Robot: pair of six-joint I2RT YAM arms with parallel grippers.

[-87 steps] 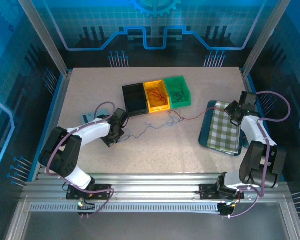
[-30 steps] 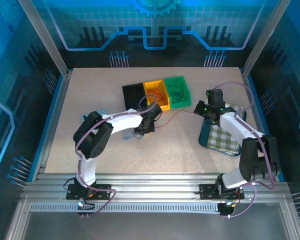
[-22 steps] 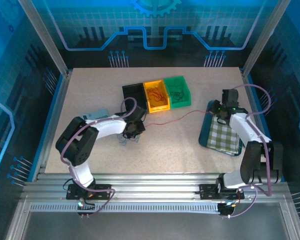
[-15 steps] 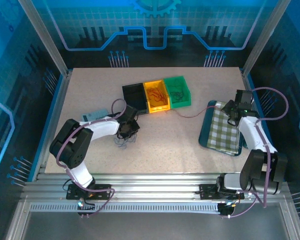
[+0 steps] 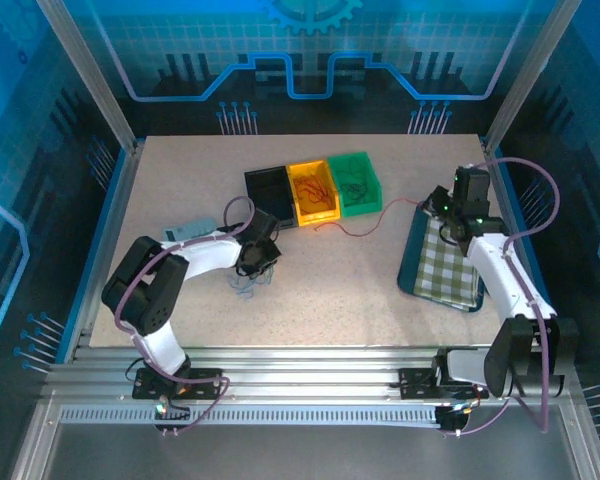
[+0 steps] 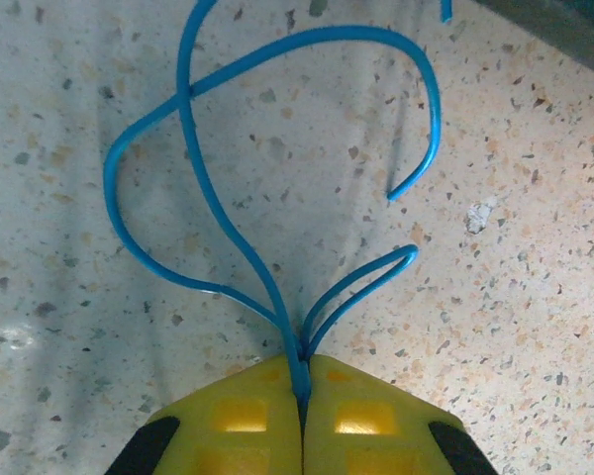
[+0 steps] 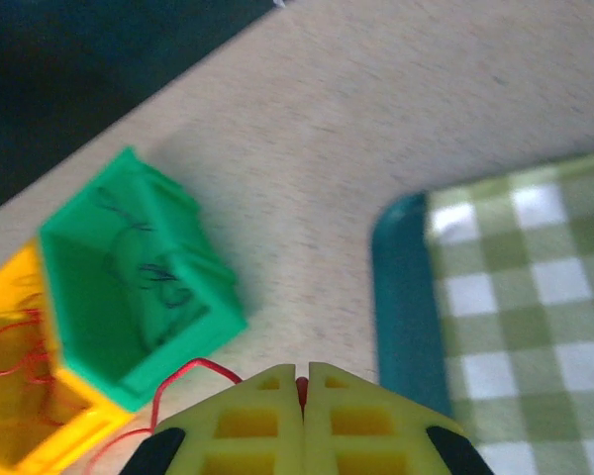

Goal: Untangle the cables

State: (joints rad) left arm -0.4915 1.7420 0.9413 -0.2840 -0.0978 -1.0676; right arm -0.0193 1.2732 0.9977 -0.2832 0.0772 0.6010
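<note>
Standing beside the rig, what I'd worry about first is the red cable [image 7: 198, 363]. The right tool [image 7: 302, 381] is clamped shut on one end of it, out over the far-left corner of the teal tray [image 7: 396, 287]. From there the strand runs left across the tabletop [image 5: 330, 300] to the near side of the yellow bin [image 5: 313, 190]. I can't tell whether its left end lies loose on the tabletop or is hooked into the red bunch lying in that bin. If it is hooked, a harder pull to the right could drag the bunch over the wall, or shove the light bin and the green bin [image 7: 129, 287] touching it, which holds the dark wires. The grip is only a thin pinch between the finger pads, so the strand could just as easily slide out.

Over on the left, the left tool [image 6: 302, 368] is also closed, nipping the blue cable [image 6: 186, 94] where several strands come together between its pads. The loops fan out and cross one another on the tabletop, near of the black bin [image 5: 270, 195]. With more than one strand caught in the same pinch, I'd guess a lift or tug would draw the crossing into a tighter knot, not open it. One free end curls close by and looks likely to snag a loop.
</note>
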